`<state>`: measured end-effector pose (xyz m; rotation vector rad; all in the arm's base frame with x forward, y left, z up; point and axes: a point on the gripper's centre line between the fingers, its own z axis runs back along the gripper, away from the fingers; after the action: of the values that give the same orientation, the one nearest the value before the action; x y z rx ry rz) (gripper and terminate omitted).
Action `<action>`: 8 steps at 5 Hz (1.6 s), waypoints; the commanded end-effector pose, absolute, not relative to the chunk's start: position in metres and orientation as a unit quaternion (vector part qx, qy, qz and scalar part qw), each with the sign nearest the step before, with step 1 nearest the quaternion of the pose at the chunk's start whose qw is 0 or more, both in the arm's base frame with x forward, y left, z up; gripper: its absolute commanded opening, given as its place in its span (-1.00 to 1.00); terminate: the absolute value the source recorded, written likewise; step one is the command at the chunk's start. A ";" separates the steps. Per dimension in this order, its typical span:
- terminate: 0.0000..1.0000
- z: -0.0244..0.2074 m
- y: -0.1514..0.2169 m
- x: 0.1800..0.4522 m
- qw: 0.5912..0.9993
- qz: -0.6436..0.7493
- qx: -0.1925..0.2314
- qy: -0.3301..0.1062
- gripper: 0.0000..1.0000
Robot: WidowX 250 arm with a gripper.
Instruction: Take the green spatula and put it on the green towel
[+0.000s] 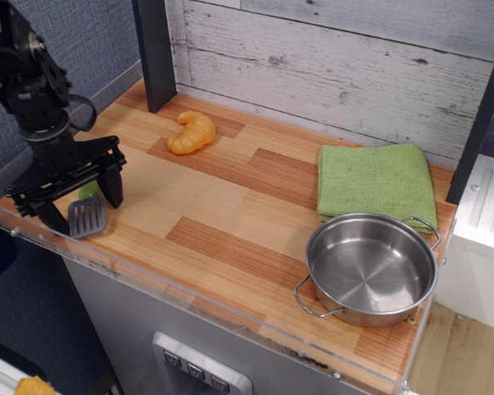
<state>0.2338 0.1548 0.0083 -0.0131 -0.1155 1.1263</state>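
The green spatula (pixel 86 213) lies at the front left of the wooden counter, grey slotted blade toward the front edge, light-green handle mostly hidden behind the gripper. My black gripper (pixel 82 206) hangs over it, open, with one finger on each side of the spatula. I cannot tell if the fingers touch it. The green towel (pixel 375 181) lies folded flat at the back right, far from the gripper.
An orange croissant (pixel 191 132) sits at the back left. A steel pot (pixel 370 267) stands at the front right, touching the towel's front edge. A dark post (pixel 155 49) rises at the back left. A clear lip (pixel 189 309) runs along the counter's front edge.
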 end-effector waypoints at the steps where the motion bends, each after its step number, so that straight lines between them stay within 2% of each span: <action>1: -1.00 0.015 0.147 0.246 0.856 0.513 -0.004 -0.067 -1.00; 4: -1.00 0.020 0.141 0.262 0.873 0.482 -0.015 -0.073 -1.00; 5: -1.00 0.041 0.133 0.279 0.877 0.467 -0.029 -0.106 -1.00; 6: -1.00 0.072 0.121 0.299 0.884 0.447 -0.024 -0.132 -1.00; 7: -1.00 0.088 0.103 0.312 0.885 0.440 -0.039 -0.150 -1.00; 8: -1.00 0.091 0.075 0.327 0.888 0.426 -0.071 -0.158 -1.00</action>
<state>0.3284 0.0748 0.0681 -0.1451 -0.2612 0.8905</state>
